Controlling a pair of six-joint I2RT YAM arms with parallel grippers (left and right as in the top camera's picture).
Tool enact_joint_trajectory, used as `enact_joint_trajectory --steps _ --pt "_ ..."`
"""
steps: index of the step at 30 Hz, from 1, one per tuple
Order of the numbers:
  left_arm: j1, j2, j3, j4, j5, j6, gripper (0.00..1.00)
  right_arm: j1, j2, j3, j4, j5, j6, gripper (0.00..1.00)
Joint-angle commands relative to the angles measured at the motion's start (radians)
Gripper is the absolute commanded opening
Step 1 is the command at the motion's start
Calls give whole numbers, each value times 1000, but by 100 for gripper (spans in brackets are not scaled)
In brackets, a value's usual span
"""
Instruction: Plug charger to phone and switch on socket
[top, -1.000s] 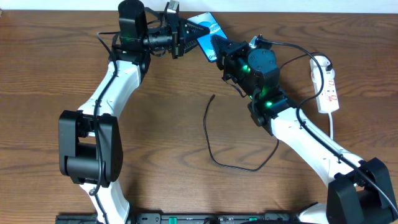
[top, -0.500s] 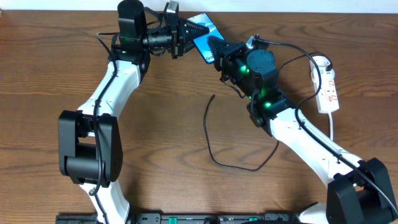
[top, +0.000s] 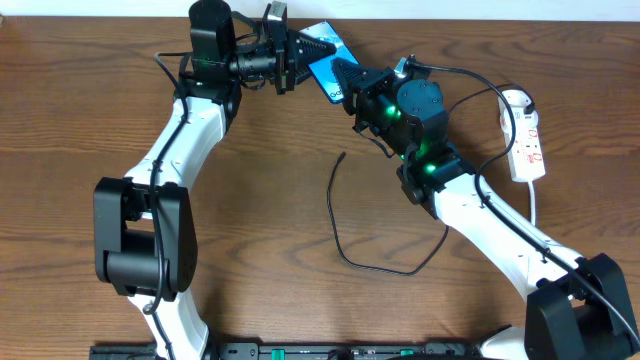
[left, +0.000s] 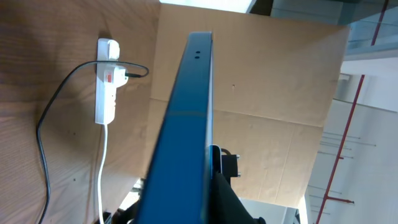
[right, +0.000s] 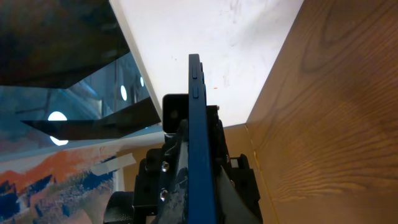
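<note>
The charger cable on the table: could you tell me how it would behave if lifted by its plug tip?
Likely floppy: the charger lies in a loose curve on the table, so it should sag and trail. Being thin, it looks light; the small plug tip may twist when gripped.

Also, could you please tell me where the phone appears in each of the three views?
Overhead: phone at top centre, blue screen showing.
Left wrist: phone edge-on, a dark blue slab from top centre to the bottom edge.
Right wrist: phone edge-on, a thin blue upright strip at centre.
Shared landmark: the wooden table, in all three; the white power strip, only overhead and left wrist.
</note>
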Motion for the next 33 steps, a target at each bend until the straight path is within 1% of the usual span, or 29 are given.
enact_joint_trajectory --steps 1,6,9,13,20,33 --pt "0 -17 23 17 -23 10 8 27 4 -8 -8 -88 -3 1" --pt "3 -17 23 17 -45 9 7 26 4 -8 -7 -66 -3 2" --pt "5 -17 23 17 -64 10 8 26 4 -8 -8 -53 -3 6" --pt "10 -17 23 17 -111 10 8 27 4 -8 -8 -56 -3 1" --pt "23 -17 23 17 -144 37 7 27 4 -8 -7 -87 -3 1" --pt "22 -17 23 17 -151 37 8 48 4 -8 -6 -89 -3 1"
